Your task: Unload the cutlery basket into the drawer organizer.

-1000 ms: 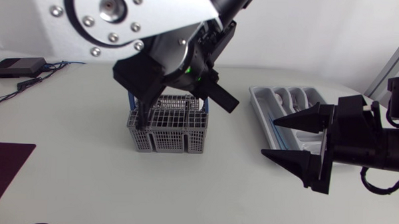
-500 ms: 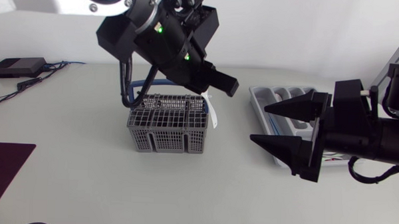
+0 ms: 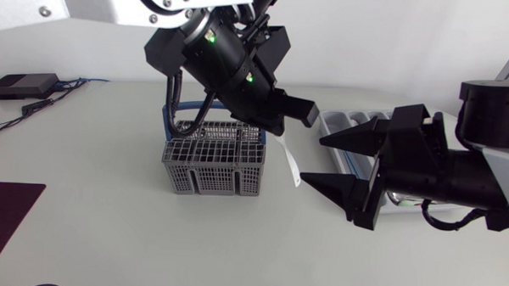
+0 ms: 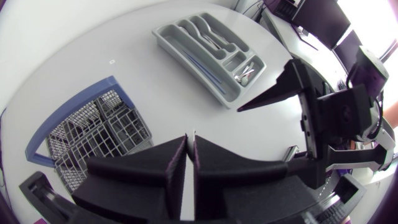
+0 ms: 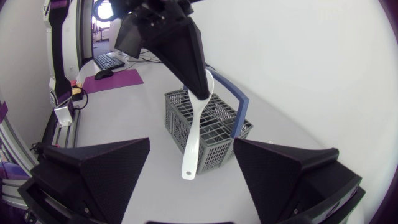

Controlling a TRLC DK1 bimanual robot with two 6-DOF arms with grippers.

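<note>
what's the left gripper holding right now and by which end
Left gripper is shut on a white plastic spoon, pinched at its wider upper end; the rest hangs down free. Right gripper is open, empty.

No lettering, number or sign can be read on anything here.

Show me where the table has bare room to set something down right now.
Free: the table in front of the cutlery basket, from the purple mat to the right gripper; also between basket and black box. Crowded: between basket and drawer organizer, where the left gripper holds a white spoon near the open right gripper.
</note>
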